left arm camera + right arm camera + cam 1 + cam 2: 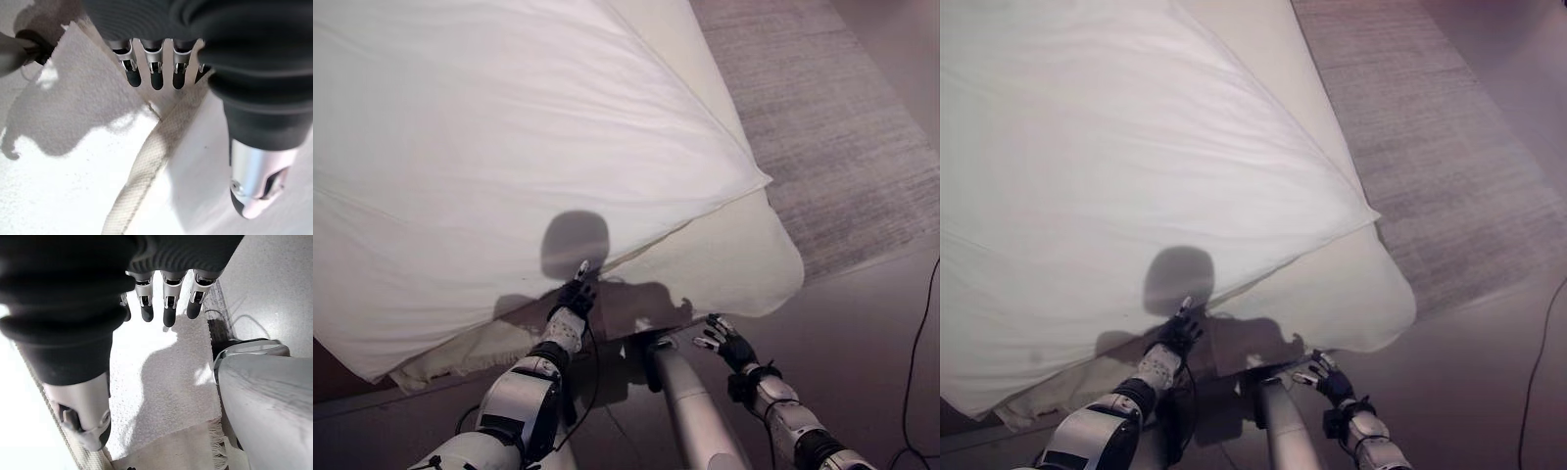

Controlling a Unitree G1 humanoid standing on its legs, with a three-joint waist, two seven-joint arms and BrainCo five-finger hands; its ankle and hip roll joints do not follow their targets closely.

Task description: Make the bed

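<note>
A white duvet [509,157] lies across the bed, and its near corner [754,181] stops short of the mattress corner [744,264]. A cream edge of bedding [460,357] sticks out under the duvet at the bed's near side. My left hand [574,296] is at the duvet's near edge. In the left wrist view its fingers [155,68] are straight and the thumb stands apart, over white cloth and a cream piped seam [146,161], holding nothing. My right hand [728,343] hovers open below the mattress corner, its fingers [168,308] spread over textured white cloth [161,396].
A grey woven rug [832,127] runs along the bed's right side. Smooth dark floor [871,333] lies around my right hand. A fringed cloth edge [215,440] hangs near the floor in the right wrist view.
</note>
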